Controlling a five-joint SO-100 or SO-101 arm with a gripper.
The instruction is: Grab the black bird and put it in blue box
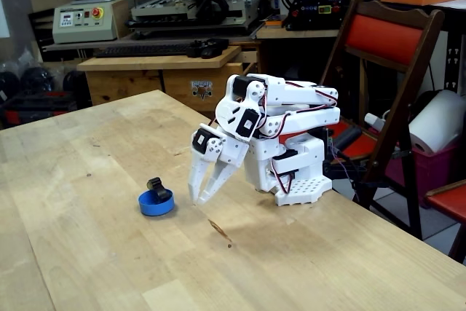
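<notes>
From the fixed view I noted the black bird (155, 186) resting in the blue box (156, 203), leaning on its far rim, so I judged the placement complete. The gripper (199, 198) hung just right of the box, tips pointing down near the table (87, 253), apart from the bird. Its fingers were slightly parted and held nothing. The arm was folded low over its base, which I read as a rest posture.

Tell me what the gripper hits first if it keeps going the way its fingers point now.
Most likely the bare wooden table: the gripper points steeply down, tips just above the wood. The blue box with the black bird sits to its left in the fixed view, seemingly off that line, though depth is unclear.
</notes>
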